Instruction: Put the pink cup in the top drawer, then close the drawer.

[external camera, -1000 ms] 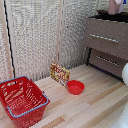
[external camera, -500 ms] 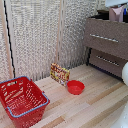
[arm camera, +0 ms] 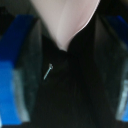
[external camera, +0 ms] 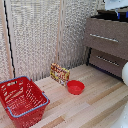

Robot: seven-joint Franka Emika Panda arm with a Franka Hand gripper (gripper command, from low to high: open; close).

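Your pinch receptors (arm camera: 64, 75) are letting go of the pink recepticle (arm camera: 65, 20) (blurred), highest section (external camera: 107, 15) directly beneath at 6 o'clock.

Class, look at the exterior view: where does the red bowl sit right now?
The red bowl rests on the wooden floor near the middle of the view, just in front of the small printed box.

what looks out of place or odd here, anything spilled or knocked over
Nothing spilled or toppled. The red basket, red bowl and small box sit upright on the wooden floor. The chest's top drawer stands pulled out, which fits the task.
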